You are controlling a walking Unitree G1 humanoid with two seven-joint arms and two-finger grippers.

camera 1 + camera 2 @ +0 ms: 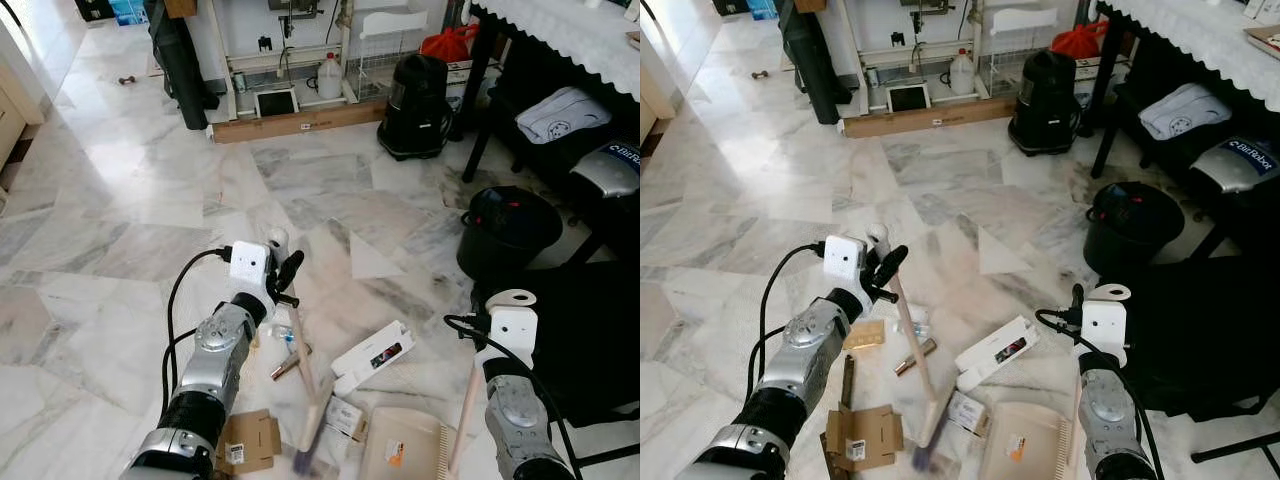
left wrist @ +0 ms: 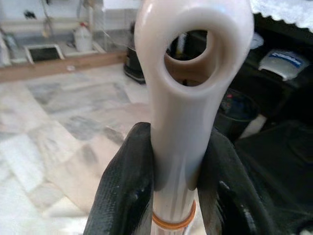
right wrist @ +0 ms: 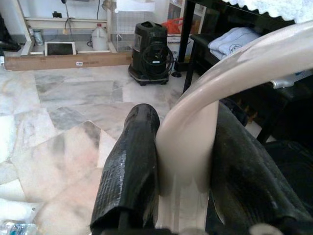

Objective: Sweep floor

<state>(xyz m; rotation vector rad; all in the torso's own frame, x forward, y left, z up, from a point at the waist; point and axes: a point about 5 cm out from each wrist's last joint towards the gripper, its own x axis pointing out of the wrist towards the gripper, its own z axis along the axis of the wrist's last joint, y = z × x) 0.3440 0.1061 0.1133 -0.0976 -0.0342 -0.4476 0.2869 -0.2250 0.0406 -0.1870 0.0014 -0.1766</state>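
My left gripper is shut on the upper end of a cream broom handle, which ends in a hanging loop. The handle slants down to the bristles on the marble floor. My right gripper is shut on the curved cream handle of an upright beige dustpan, which rests on the floor just right of the bristles. Litter lies around the broom: a white box, a flattened cardboard piece, a small clear bottle and a small packet.
A black bucket stands to the right, with dark fabric on the floor beside my right arm. A black table with a lace cloth lines the right side. A black vacuum and a long cardboard box lie ahead.
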